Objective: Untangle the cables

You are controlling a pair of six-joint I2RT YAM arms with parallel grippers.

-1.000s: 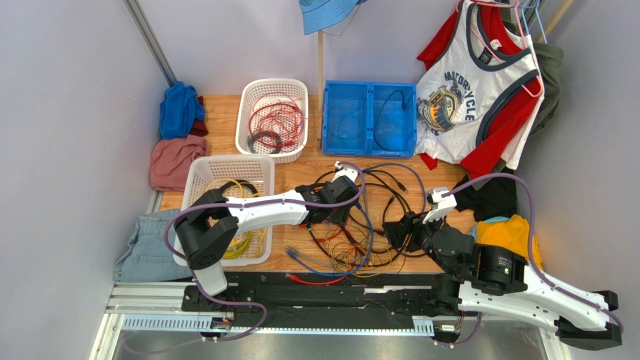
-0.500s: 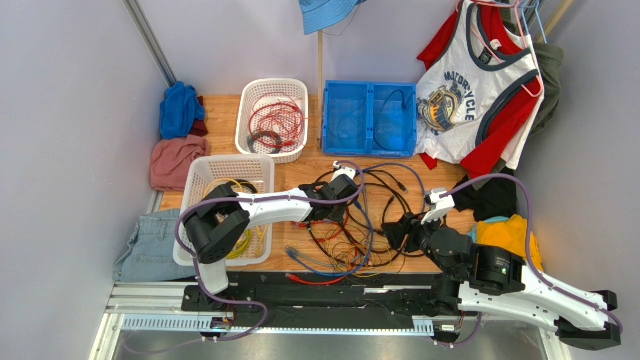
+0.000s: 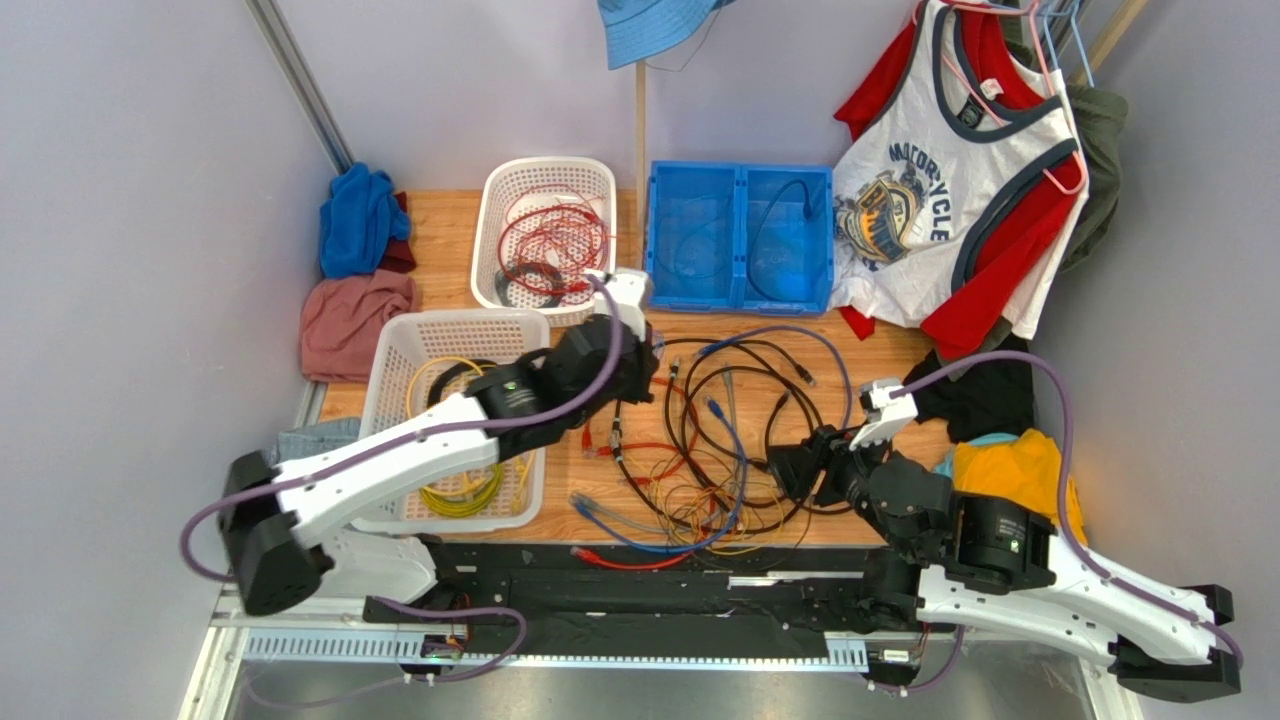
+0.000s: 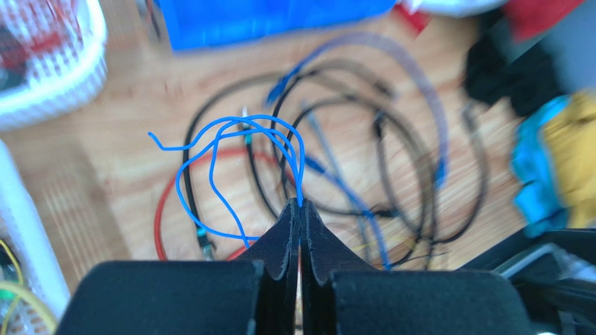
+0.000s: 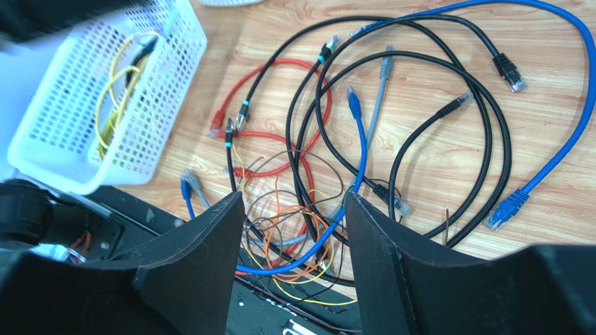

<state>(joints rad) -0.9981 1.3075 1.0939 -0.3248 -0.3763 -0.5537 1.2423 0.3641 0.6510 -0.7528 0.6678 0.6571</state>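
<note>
Seen from above, the left arm (image 3: 406,450) stretches long and low from its base at the table's 7 o'clock corner toward 1 o'clock. It passes over the near white basket (image 3: 394,348), which holds a yellow cord. Its wrist ends at the 10 o'clock edge of the cables (image 3: 706,450), and the left gripper (image 3: 634,365) points toward 3 o'clock. The wrist camera shows its two fingers pressed flat together, pinching a thin blue wire (image 4: 231,139). The wire's loops stand up out of the tips, lifted clear of the blurred cords below.

The cables lie spread on the wooden table (image 3: 443,278), at 6 o'clock from the blue tray (image 3: 736,173). Wide black loops sit toward 12 o'clock, red and blue cords cross the middle, and a snarl of thin orange, yellow and brown strands lies toward 6 o'clock.

The right arm (image 3: 1052,578) rises from the 5 o'clock corner, folded at the elbow, and reaches toward 10 o'clock. The right gripper (image 3: 804,465) sits at the 3 o'clock edge of the heap. Its fingers stand part open with nothing gripped, and its own camera looks between them onto the thin-strand snarl. The tips are clear of the cords.

A second white basket (image 3: 549,168) with red cords stands at 11 o'clock from the heap.
</note>
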